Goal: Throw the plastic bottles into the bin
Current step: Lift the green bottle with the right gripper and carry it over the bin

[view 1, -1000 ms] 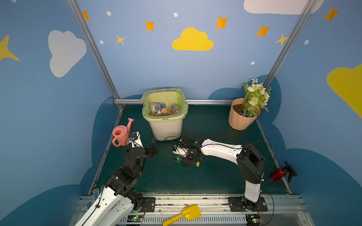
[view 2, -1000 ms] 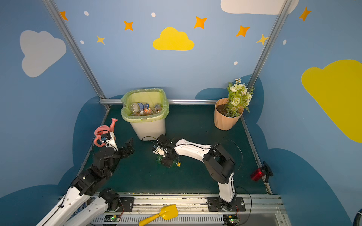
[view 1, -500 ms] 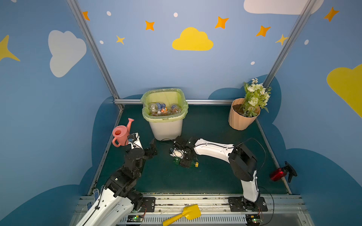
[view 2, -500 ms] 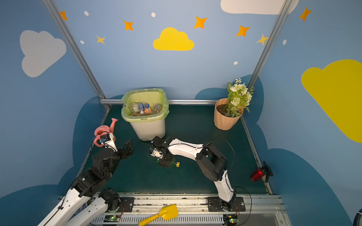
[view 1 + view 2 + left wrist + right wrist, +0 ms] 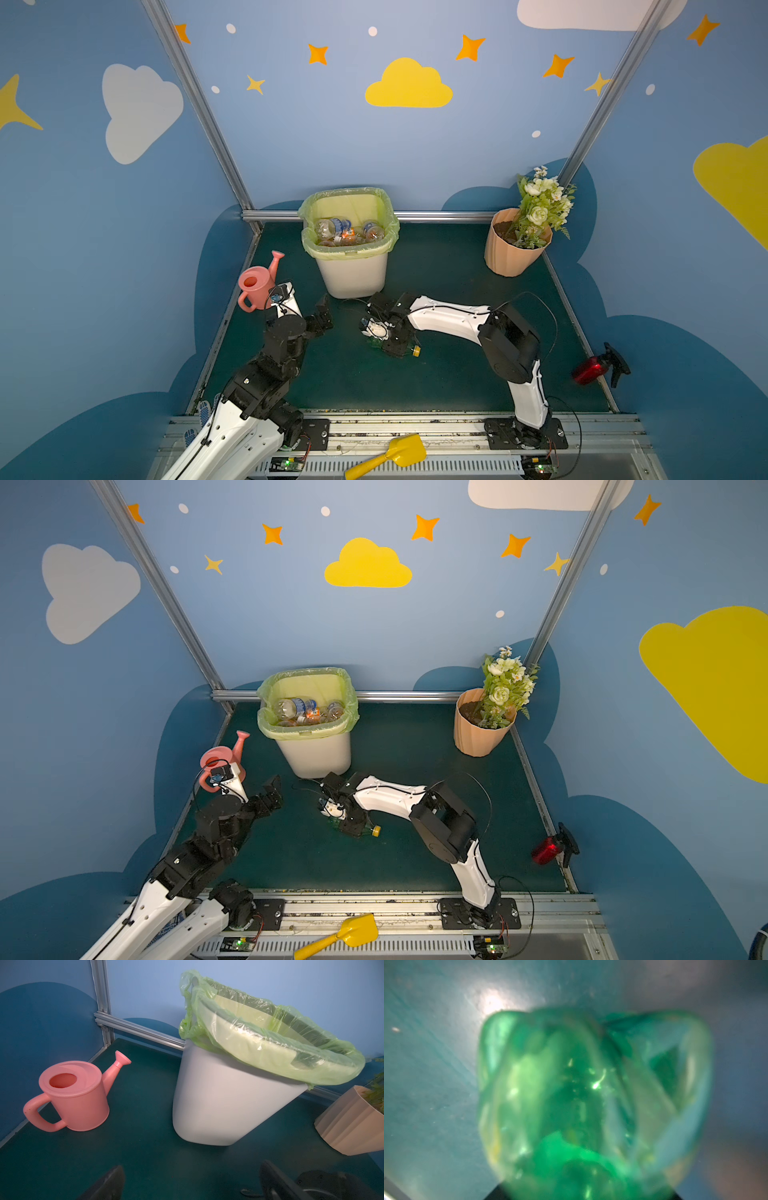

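Right fingers (image 5: 394, 346) — shifted left, down over green bottle (image 5: 591, 1095), left fingers (image 5: 274, 1182) spread

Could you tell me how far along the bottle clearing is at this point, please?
Done: several bottles lie in the bin. In hand: the right gripper is down over a green bottle lying on the mat, though a firm grip isn't clear; the left gripper hangs open and empty near the bin. Left: lifting and dropping that bottle; no other loose bottle shows in either top view.

The left pincer (image 5: 325, 313) stands spread wide — the right pincer (image 5: 392, 345) points down, arm stretched across.
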You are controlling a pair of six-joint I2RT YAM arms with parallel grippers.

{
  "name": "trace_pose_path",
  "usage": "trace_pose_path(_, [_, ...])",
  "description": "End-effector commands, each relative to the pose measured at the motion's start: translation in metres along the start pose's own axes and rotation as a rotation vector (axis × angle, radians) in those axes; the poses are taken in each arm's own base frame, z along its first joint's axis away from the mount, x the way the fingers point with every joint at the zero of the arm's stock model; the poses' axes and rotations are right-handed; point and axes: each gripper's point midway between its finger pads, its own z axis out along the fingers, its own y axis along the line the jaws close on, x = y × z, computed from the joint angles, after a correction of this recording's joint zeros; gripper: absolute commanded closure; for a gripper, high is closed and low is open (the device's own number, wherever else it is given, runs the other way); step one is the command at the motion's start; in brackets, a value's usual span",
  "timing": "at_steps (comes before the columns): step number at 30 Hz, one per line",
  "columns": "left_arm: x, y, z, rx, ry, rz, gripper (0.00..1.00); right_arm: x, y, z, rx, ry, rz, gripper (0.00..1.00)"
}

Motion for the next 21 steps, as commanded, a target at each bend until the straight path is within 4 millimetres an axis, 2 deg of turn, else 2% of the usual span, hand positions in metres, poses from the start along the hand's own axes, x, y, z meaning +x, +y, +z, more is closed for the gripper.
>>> trace_pose_path(1, [0.009, 0.006, 0.001, -0.019, 0.019, 0.007, 0.0, -0.012, -0.004, -0.029, 0.036, -0.085, 0.011, 0.46])
trace_pose_path(6, [0.009, 0.011, -0.001, -0.038, 0.009, -0.005, 0.0, -0.023, -0.008, -0.06, 0.052, -0.213, 0.043, 0.45])
trace_pose_path(9, [0.008, 0.017, -0.003, -0.053, -0.013, -0.018, 0.0, -0.03, -0.011, -0.088, 0.058, -0.338, 0.058, 0.46])
trace_pose_path(12, [0.01, 0.021, -0.004, -0.064, -0.013, -0.011, 0.0, -0.036, -0.017, -0.126, 0.079, -0.481, 0.077, 0.46])
trace_pose_path(16, [0.018, 0.024, -0.001, -0.084, 0.015, 0.004, 0.0, -0.039, -0.035, -0.196, 0.156, -0.714, 0.133, 0.46])
trace_pose_path(21, [0.023, 0.021, 0.004, -0.081, 0.028, 0.009, 0.0, -0.034, -0.065, -0.315, 0.337, -1.126, 0.178, 0.45])
